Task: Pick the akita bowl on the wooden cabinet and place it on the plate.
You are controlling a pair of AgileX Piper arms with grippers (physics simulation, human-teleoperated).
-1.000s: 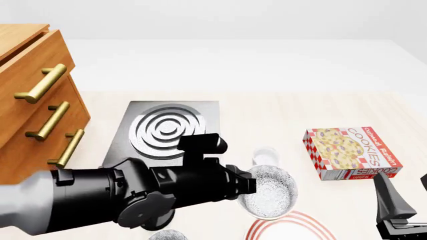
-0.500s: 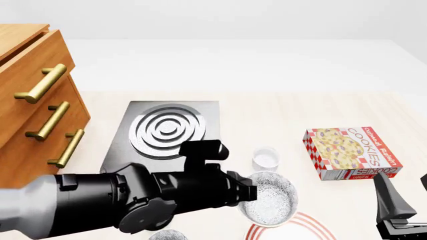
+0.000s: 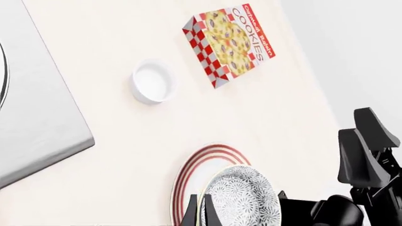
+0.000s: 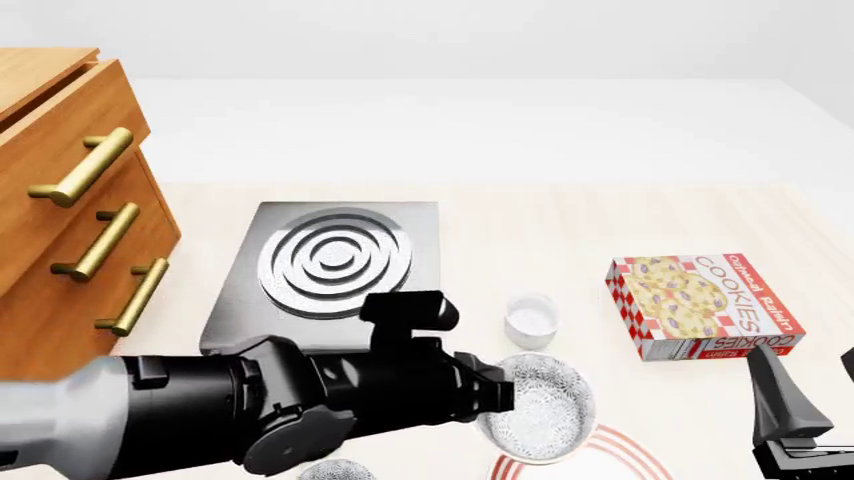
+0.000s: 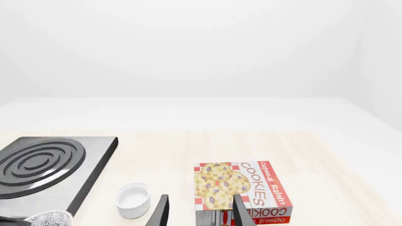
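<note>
Clearly the left hand (image 3: 197, 214) pinches the akita bowl (image 3: 242, 197) by its rim, directly over the plate (image 3: 188, 172); releasing off-centre risks tipping it.

Front view looking forward and down over table from arms' side. Left wrist view looking steeply down, close. Right wrist view looking level across table. All three sharing cookie box (image 4: 705, 306) (image 3: 229, 43) (image 5: 242, 190) and small white cup (image 4: 530, 318) (image 3: 152, 82) (image 5: 133, 199).
</note>
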